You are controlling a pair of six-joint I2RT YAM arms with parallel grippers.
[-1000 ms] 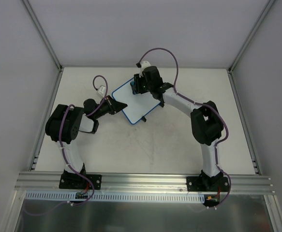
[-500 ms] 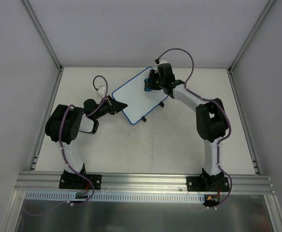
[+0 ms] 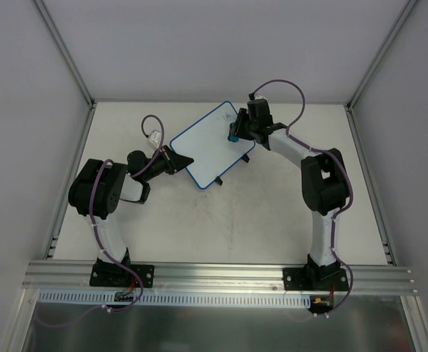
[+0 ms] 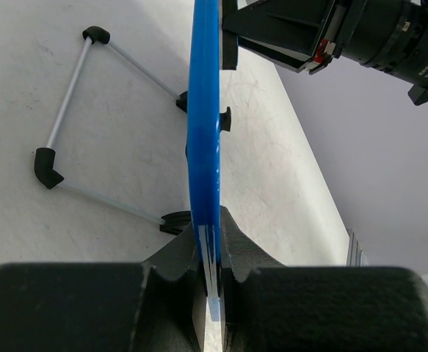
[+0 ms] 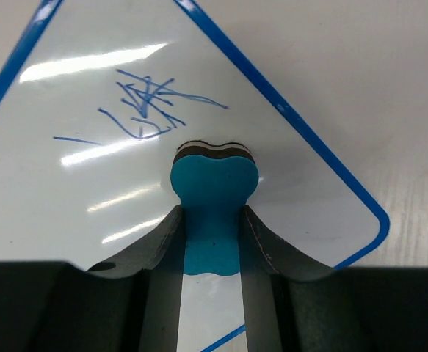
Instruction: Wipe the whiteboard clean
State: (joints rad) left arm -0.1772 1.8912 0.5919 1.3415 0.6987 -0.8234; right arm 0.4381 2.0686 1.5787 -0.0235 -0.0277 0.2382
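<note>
Right hand (image 5: 212, 214) holds eraser (image 5: 214, 178) near whiteboard (image 5: 67, 198) corner.

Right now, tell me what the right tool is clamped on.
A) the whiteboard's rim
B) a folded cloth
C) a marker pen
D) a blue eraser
D: in the right wrist view the right tool is shut on a blue eraser, which sits just below the blue scribble on the whiteboard.
</note>
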